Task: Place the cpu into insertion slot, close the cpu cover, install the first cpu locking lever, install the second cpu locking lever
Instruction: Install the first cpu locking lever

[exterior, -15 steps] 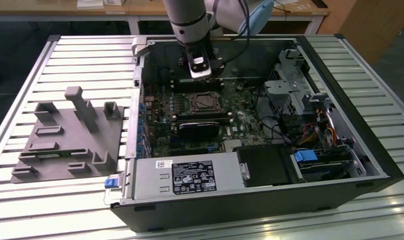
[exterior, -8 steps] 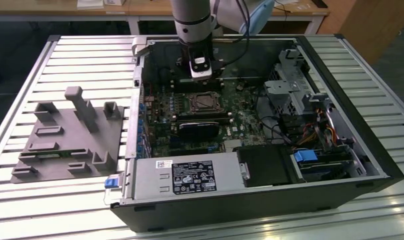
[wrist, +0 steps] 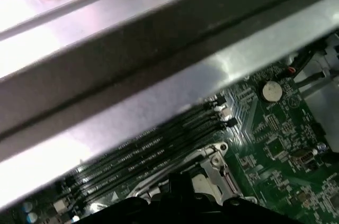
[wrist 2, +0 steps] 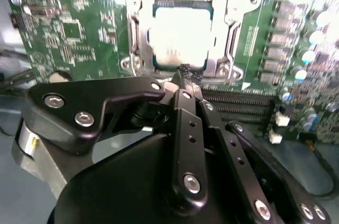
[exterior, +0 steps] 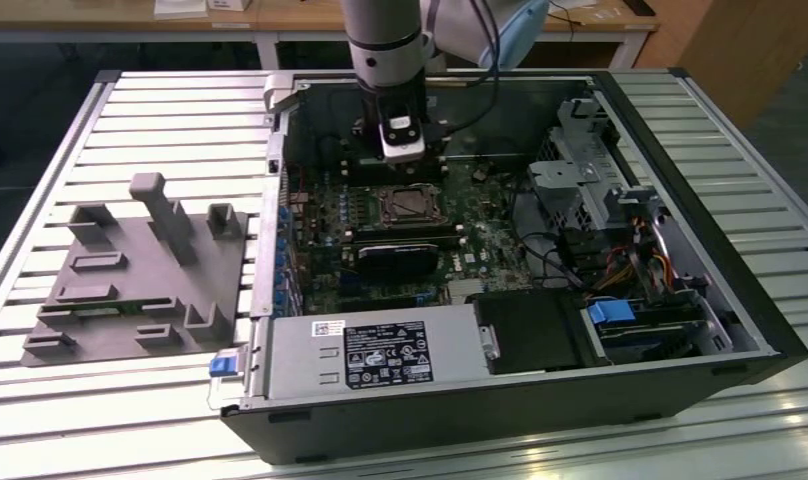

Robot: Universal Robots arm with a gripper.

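Chip (wrist 2: 177, 30) seated, cover (wrist 2: 231, 20) down, gripper (wrist 2: 184, 73) pinched narrow at the socket (exterior: 407, 205) edge.
On the exterior view's left, a grey fixture tray (exterior: 137, 270) lies outside the case (exterior: 511, 410), probably a parts holder kept out of the arm's way. In the middle the gripper hangs straight down over the green board (exterior: 327, 270), near the socket; the vertical pose likely keeps it off the case walls. In the second wrist view the chip lies flat in the socket and the cover looks folded down around it, framing the chip's top. The fingertips are together with nothing visible between them, at the socket's near rim. That reads as lever work rather than carrying. Can't tell if either lever is latched. On the exterior view's right the drive cage (exterior: 578, 185) is well apart.
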